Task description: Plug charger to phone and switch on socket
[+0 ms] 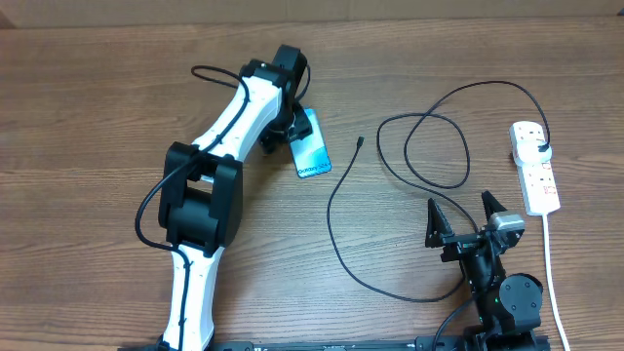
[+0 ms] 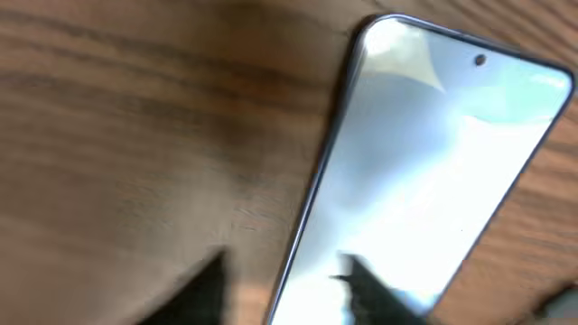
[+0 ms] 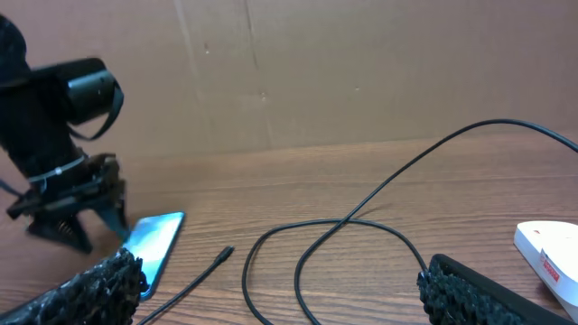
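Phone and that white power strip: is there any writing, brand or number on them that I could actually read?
On the phone: one small line of text near its lower end in the overhead view, too small to read.
On the power strip: small red marks, tiny from overhead and blurred in the right wrist view, unreadable.
Nothing else shows any text.

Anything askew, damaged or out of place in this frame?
Nothing damaged or spilled. The phone lies diagonal on the table, one end at the left end effector. The charger sprawls in loose loops, its free connector lying apart from the phone, not plugged in; its other end reaches the socket.
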